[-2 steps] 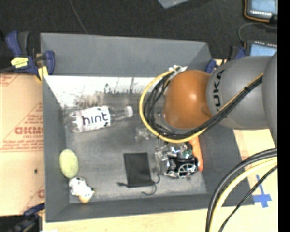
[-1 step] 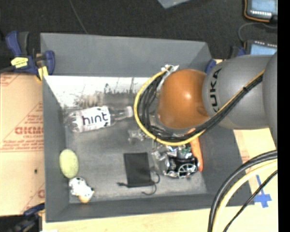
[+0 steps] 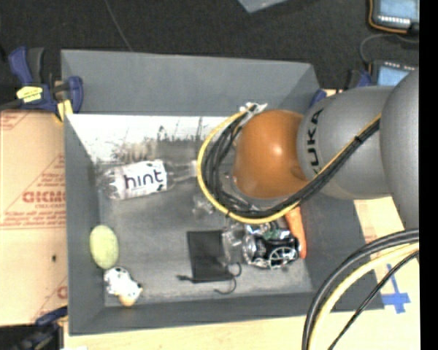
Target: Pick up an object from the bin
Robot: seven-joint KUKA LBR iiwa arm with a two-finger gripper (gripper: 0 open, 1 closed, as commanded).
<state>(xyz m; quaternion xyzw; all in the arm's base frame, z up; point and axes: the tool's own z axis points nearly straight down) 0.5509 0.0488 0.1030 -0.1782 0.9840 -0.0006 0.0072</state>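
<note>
Several loose things lie spread over the floor of the grey metal bin (image 3: 182,82), none of them heaped. The arm (image 3: 358,148) reaches in from the right, and its rounded orange cover (image 3: 266,159), ringed by black and yellow cables (image 3: 210,168), hangs over the right half of the bin. Below the cover, the gripper (image 3: 236,243) is low, near the floor at the bin's lower middle. The cover and cables hide most of it, so it cannot be told whether it is open or closed, and nothing can be seen held in it. It sits between two things. Just to its left is a flat black square piece (image 3: 206,255), perhaps a pouch, lying flat with a thin dark cord trailing from its lower edge. Just to its right is a small tangled object in black, white and green (image 3: 272,248). A long orange carrot-shaped thing (image 3: 296,226) lies against the right side of that tangled object, partly under the cables. Well apart, toward the upper left, a clear bottle (image 3: 140,180) printed "hint" lies on its side near the back wall. A pale yellow-green egg-shaped thing (image 3: 104,246) rests by the left wall. Just below it, a small white toy figure (image 3: 122,286) sits in the lower left corner.
</note>
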